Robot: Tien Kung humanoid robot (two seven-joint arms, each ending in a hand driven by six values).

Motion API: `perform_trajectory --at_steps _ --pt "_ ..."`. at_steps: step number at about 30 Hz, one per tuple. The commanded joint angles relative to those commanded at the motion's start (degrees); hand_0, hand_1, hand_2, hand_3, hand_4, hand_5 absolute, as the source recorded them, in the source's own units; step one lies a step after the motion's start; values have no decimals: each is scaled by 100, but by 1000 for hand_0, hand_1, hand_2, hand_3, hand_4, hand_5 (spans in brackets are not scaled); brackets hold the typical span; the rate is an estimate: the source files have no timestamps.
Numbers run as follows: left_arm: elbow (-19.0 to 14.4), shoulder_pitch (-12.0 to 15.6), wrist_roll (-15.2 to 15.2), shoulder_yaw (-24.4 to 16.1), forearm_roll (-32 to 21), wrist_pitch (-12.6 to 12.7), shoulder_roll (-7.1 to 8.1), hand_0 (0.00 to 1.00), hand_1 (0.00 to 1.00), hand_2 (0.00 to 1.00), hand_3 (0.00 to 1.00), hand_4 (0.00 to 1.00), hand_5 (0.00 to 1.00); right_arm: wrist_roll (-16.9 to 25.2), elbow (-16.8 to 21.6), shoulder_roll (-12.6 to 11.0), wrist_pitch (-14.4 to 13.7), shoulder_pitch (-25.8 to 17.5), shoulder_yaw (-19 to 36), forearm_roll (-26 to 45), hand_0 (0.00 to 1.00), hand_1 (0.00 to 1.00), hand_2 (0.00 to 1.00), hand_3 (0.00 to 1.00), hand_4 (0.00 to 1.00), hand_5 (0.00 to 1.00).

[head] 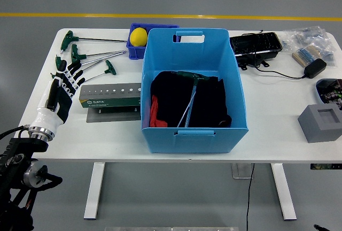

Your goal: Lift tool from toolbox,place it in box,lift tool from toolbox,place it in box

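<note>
The left hand (60, 89) sits over the white table (278, 102) near its left edge, fingers (72, 76) straight and slightly fanned, pointing toward the far side and gripping nothing; its fingertips reach the near ends of the loose tools without any visible hold on them. Four green T-handled hex keys lie toward the far-left corner: one hex key (91, 39) closest to the far edge, its shaft running right toward the small dark-blue bin (133, 52), and three more hex keys (93, 62) just nearer, fanned side by side. The green tool holder (109, 96), a long block with a row of holes along its top, rests on a grey plate just right of the hand, touching or nearly touching the left wall of the big blue box (235, 97). That box stands in the middle of the table, and inside it a T-handled tool (191, 94) lies on dark cloth with a strip of red showing at the left. A yellow ball (139, 36) sits in the small bin at the far edge. Toward the far-right corner are a black tray (255, 44), a cabled adapter (315, 68) and clear bags (307, 36); a grey foam block (320, 123) stands by the right edge
</note>
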Motion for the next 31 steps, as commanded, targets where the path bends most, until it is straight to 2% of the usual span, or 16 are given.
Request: perform_trajectory --at_steps 3,4,20,31 --pt "5 -7 -27 18 -21 18 6 960 998 998 959 950 966 -1 0 3 -5 -2 4 -3 618 599 671 544 774 645" --pt "6 -8 -48 21 -14 27 7 974 998 998 998 947 963 -1 0 3 -4 -4 5 -7 618 602 671 543 773 645" --pt "32 -9 -293 28 -46 156 5 998 998 998 998 960 940 19 -3 -6 -5 19 -55 100 618 601 671 543 773 645" --pt "43 -39 -237 -21 -57 -31 1 998 998 998 998 980 949 24 -4 -14 -5 44 -74 132 618 599 671 543 773 645"
